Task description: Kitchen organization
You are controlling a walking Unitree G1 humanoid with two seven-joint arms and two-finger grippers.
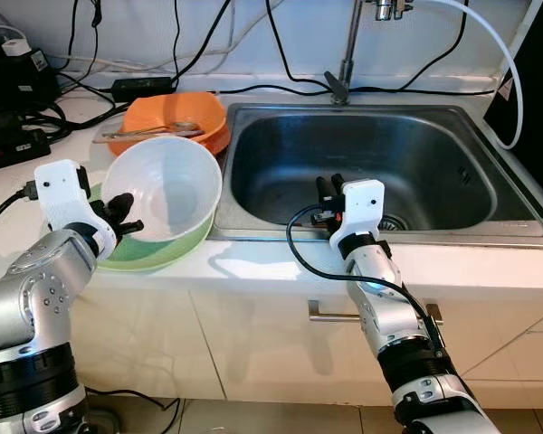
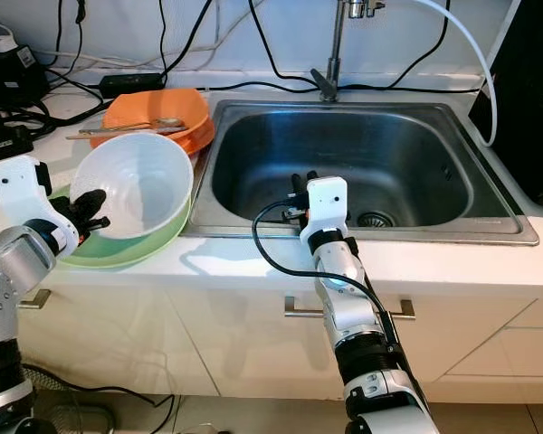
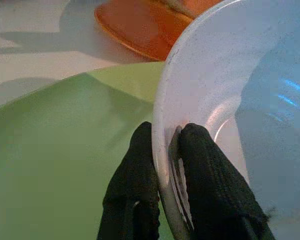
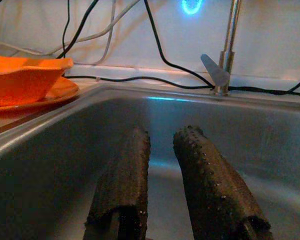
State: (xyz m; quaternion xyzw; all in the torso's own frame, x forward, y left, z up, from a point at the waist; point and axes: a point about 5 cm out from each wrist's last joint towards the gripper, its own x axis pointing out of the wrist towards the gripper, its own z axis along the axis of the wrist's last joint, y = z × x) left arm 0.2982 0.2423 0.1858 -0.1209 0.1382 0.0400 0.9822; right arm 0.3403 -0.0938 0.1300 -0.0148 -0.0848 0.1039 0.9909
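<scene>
White bowl (image 1: 163, 188): tilted on green plate (image 1: 154, 255), counter left of sink (image 1: 489, 221); rim pinched by left gripper (image 3: 165, 150). Right gripper (image 1: 328, 192): over sink, fingers slightly parted, holding nothing

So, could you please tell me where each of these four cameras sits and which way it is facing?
Left eye view: head camera, looking down at the sink, both arms showing.
Right eye view: its stereo twin, same scene, white bowl included.
Left wrist view: along the left gripper, shut on the white bowl's rim above the green plate.
Right wrist view: along the right gripper, open, above the sink, facing the tap.
Both wrist views share the orange dishes.
</scene>
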